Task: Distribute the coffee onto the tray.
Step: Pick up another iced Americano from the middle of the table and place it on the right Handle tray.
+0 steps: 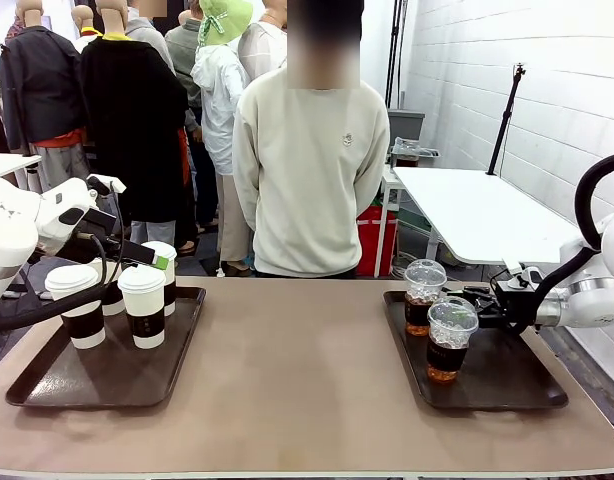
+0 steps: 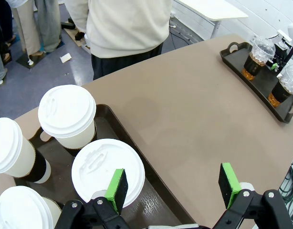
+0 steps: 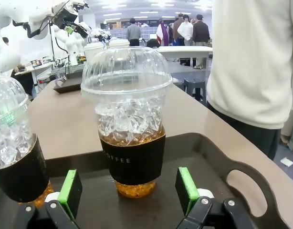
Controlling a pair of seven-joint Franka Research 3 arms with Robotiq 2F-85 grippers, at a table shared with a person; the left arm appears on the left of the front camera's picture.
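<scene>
On the worktop (image 1: 307,370) sit two dark trays. At 9 o'clock in the front view the left tray (image 1: 47,385) holds four hot cups (image 1: 144,305) with white lids; at 3 o'clock the right tray (image 1: 517,385) holds two iced cups (image 1: 451,338) with dome lids. A person (image 1: 309,170) stands at 12 o'clock, hands behind the back.

The left tool (image 2: 172,186) hangs above the inner edge of the left tray, pads wide apart and holding nothing. One pad (image 2: 117,190) overlaps the lid of the nearest hot cup (image 2: 107,169) in the wrist view; the other is over bare worktop. Coming straight down from here, I judge that pad could land on the lid and crush or tip the cup into its neighbours, which stand close together.

The right tool (image 3: 126,191) is level with the base of the far iced cup (image 3: 127,124), pads spread to either side and empty, not touching it. The near iced cup (image 3: 15,148) stands just beside, at 9 o'clock in that view. The risk here is that a finger clips that neighbour on closing in, or that a low, hard squeeze buckles the soft plastic and pops the dome. Either cup could spill onto the tray.
</scene>
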